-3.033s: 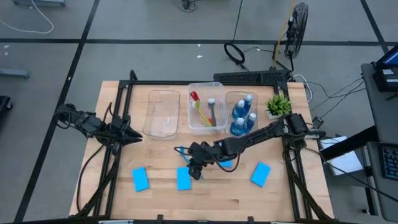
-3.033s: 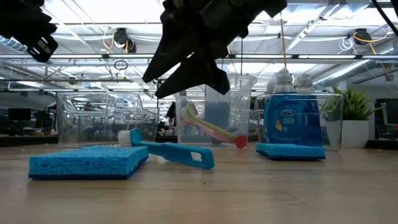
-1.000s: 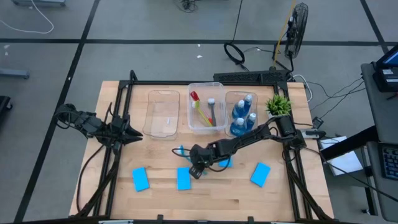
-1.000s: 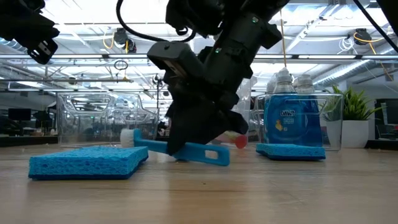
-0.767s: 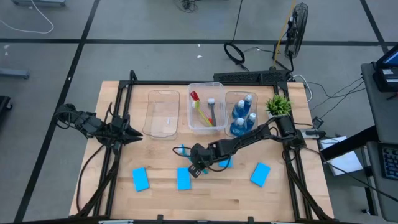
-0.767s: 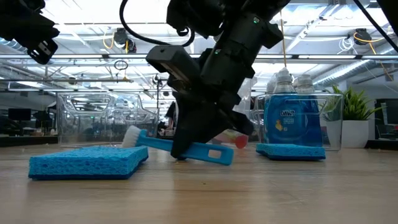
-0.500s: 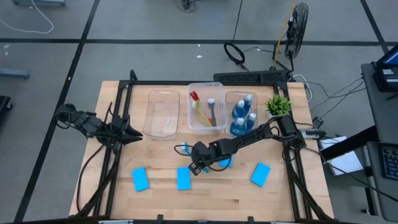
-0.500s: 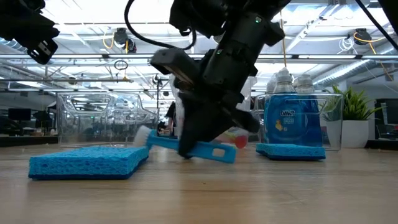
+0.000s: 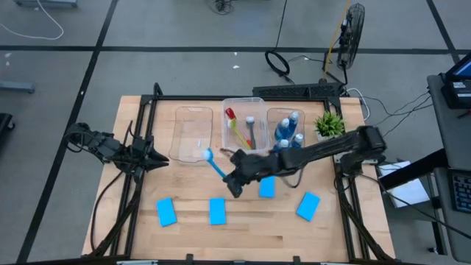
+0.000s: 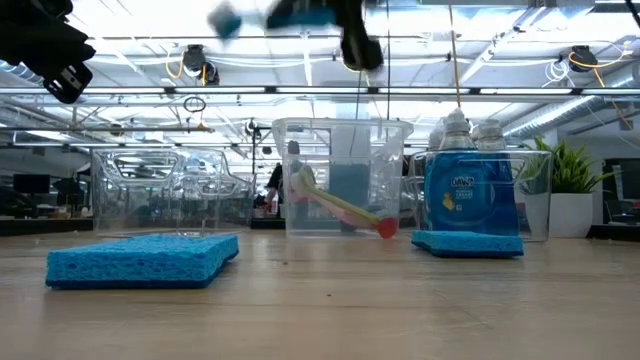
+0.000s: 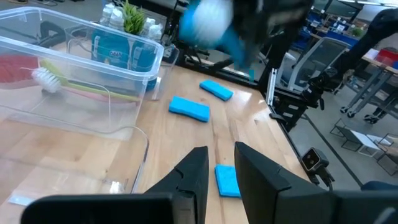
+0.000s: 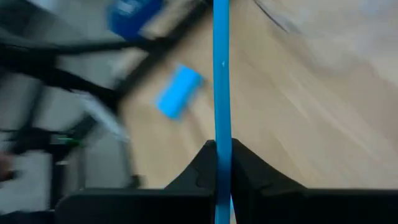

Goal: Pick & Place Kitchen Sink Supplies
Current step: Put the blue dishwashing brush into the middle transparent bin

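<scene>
My right gripper (image 9: 231,179) is shut on a blue long-handled dish brush (image 9: 215,165) high above the table's middle, in front of the tubs. The brush's white head (image 9: 207,154) points toward the empty clear tub (image 9: 192,135). The middle tub (image 9: 244,126) holds red, yellow-green and dark brushes; the right tub (image 9: 285,134) holds blue bottles. Several blue sponges (image 9: 216,211) lie flat on the table. My left gripper (image 11: 221,167) waits at the left edge, open by a narrow gap, touching nothing. My right gripper pinches the brush's blue handle (image 12: 221,134) between its two fingers, toward the handle's free end. The handle runs crosswise to the fingers. The brush is lifted clear of the table, with its head out to one side of the gripper.
A small green potted plant (image 9: 329,124) stands at the far right beside the bottle tub. Black frame rails (image 9: 140,184) run along the table's left, right and far sides. Bare wood lies between the sponges and the near edge.
My right gripper has risen steeply from the table and gone a little toward the far edge, tipping from pointing steeply down toward level. The blue brush, which lay on the table with the gripper down on its handle, is now lifted clear and carried high.
</scene>
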